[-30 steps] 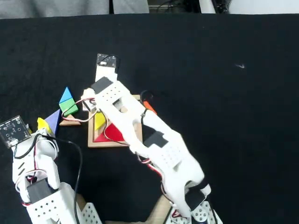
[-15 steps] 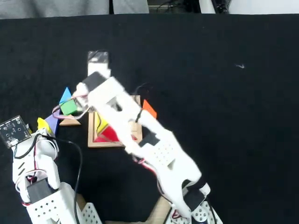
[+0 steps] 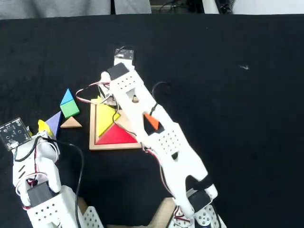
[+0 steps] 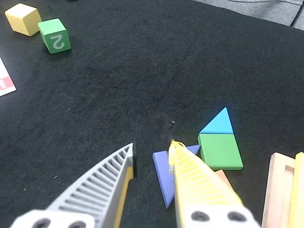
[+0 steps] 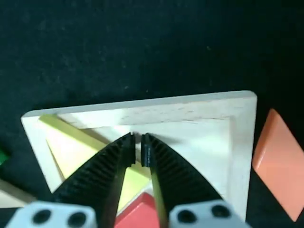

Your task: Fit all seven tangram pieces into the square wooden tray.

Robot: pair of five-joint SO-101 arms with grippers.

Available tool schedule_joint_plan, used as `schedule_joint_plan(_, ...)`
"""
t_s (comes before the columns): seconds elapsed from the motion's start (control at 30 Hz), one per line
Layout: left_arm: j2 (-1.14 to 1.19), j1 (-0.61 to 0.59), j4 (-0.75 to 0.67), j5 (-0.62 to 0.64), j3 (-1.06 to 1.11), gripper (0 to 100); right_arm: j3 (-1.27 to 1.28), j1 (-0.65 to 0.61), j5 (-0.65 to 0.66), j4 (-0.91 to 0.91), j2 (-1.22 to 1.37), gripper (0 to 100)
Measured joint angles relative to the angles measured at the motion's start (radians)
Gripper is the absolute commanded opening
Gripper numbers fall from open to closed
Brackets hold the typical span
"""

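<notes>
The square wooden tray (image 3: pixel 109 146) lies directly beneath my right pincer (image 5: pixel 137 141). Its black jaws stand almost closed, a thin slit between the tips, and grip nothing. Under those tips I see bare tray floor. To one side of them the large yellow triangle (image 5: pixel 76 152) lies askew with one corner up on the rim, with the large red triangle (image 3: pixel 116 137) touching it nearer the arm's base. On the other side, just past the tray's rim, the orange parallelogram (image 5: pixel 275 152) lies flat on the black cloth (image 3: pixel 237 118). Well apart, my left pincer (image 4: pixel 152 145) hangs partly open and empty. The purple triangle (image 4: pixel 161 175) lies partly under its yellow finger, and the green square (image 4: pixel 219 151) and small blue triangle (image 4: pixel 218 123) touch each other just beyond. By my count two pieces are in and five are out. I judge the orange piece the natural next fetch for the right arm. To do that well I would lift clear of the tray and open the jaws fully before coming down. I would pinch across the parallelogram's narrow width, keep it level, and lower it into the bare corner without nudging the triangles.
</notes>
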Motion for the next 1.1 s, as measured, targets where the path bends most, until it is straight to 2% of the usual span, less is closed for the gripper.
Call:
schedule_joint_plan(0.4, 0.0, 0.0, 0.0, 0.0, 0.0, 13, -0.087, -0.055, 0.012, 0.061, 0.006, 1.1)
schedule_joint_plan(0.77, 0.0, 0.0, 0.0, 0.0, 0.0, 13, -0.233, -0.012, 0.018, 0.112, 0.003, 1.0)
schedule_joint_plan(0.93, 0.0, 0.0, 0.0, 0.0, 0.0, 13, -0.216, 0.035, 0.166, 0.114, -0.118, 1.0)
schedule_joint_plan(1.1, 0.0, 0.0, 0.0, 0.0, 0.0, 13, -0.04, 0.086, 0.245, 0.114, -0.359, 1.0)
